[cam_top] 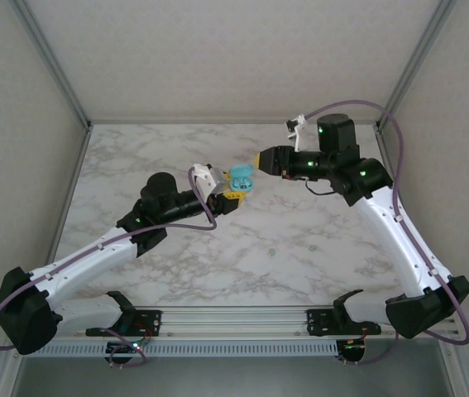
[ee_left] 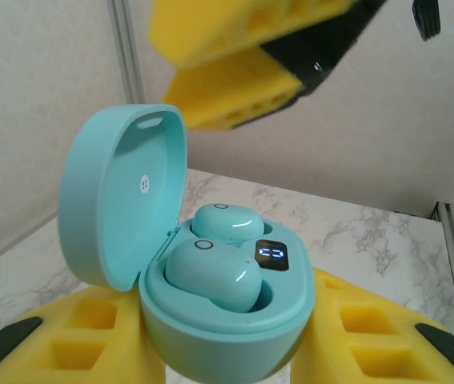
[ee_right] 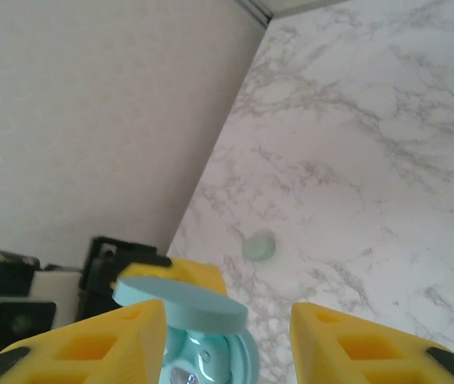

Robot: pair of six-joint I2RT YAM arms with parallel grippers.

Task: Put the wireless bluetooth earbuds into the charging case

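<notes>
A mint-green charging case (ee_left: 130,208) is held above the table with its lid swung up and its small display lit. My left gripper (ee_left: 228,364) is shut on the case's base, a yellow finger on each side. Two mint earbuds sit in the case's wells, one at the back (ee_left: 227,222) and one at the front (ee_left: 210,274). My right gripper (ee_right: 227,344) is open just above the case lid (ee_right: 186,300), its fingers (ee_left: 235,84) hovering over the case. In the top view the case (cam_top: 241,175) lies between the left gripper (cam_top: 231,190) and right gripper (cam_top: 257,160).
A small pale green bit (ee_right: 259,246) lies on the marble table (ee_right: 371,160) below the case. The top view shows it (cam_top: 272,251) with another small bit (cam_top: 313,246) to its right. Grey walls close in the back and sides.
</notes>
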